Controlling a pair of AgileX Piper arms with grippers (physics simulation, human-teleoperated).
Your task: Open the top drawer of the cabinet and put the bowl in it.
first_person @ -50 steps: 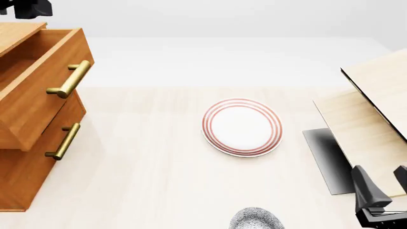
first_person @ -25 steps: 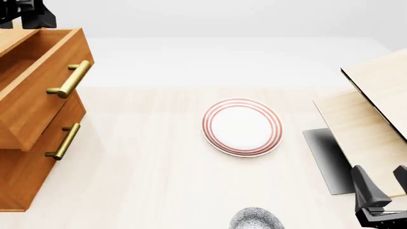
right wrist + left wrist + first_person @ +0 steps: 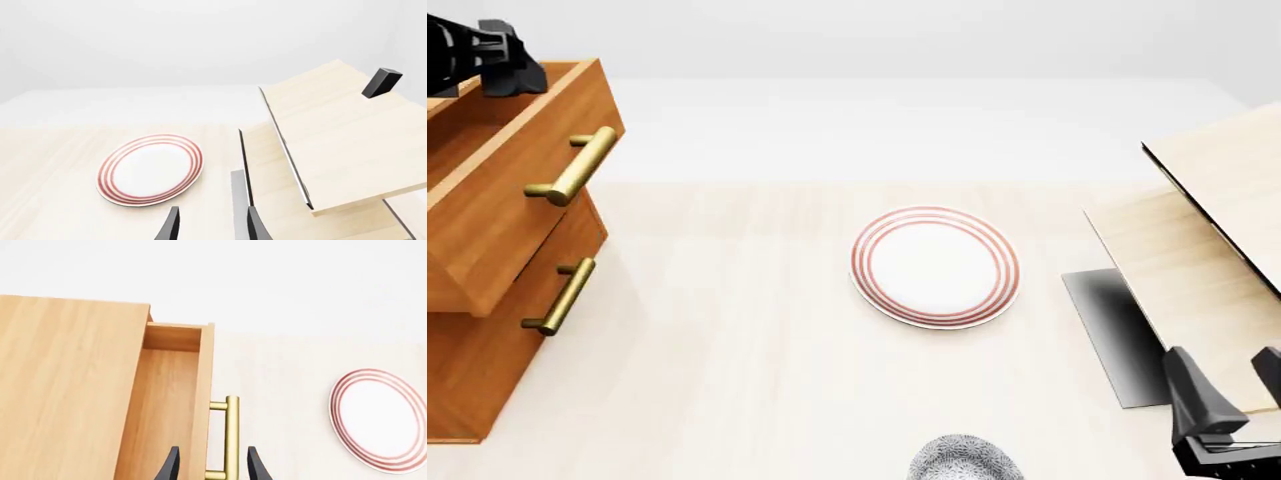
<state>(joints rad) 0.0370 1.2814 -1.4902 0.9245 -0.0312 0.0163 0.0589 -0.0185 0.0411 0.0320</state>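
The top drawer (image 3: 507, 170) of the cabinet (image 3: 487, 350) stood pulled out, its deep box open to the ceiling and nothing visible inside it, so the first half of the job looked done. The bowl (image 3: 964, 458) was not yet in it: it sat on the bench (image 3: 734, 380) at about six o'clock in the front view, cut off by the picture's near edge, well apart from the cabinet at nine o'clock. Moving it across and lowering it into the drawer was what remained.

The left hand (image 3: 510, 55) hovered above the drawer's far corner near eleven o'clock. In the left wrist view its two fingers (image 3: 169, 467) were parted, and the brass handle (image 3: 230, 440) showed between them, but the front view placed the hand clear above the drawer, so it appeared released and grasping nothing. The right hand (image 3: 1228, 395) waited at about four o'clock, beside the pale wood structure (image 3: 1214, 230), fingers spread and empty, the bowl near it at roughly eight o'clock from that hand.

The drawer's long axis ran with its handle, from about one o'clock to seven o'clock in the front view, and its front faced the red-ringed plate (image 3: 936, 266) at the bench's middle. The bowl sat upright, mouth up; being round, it had no long axis to speak of.
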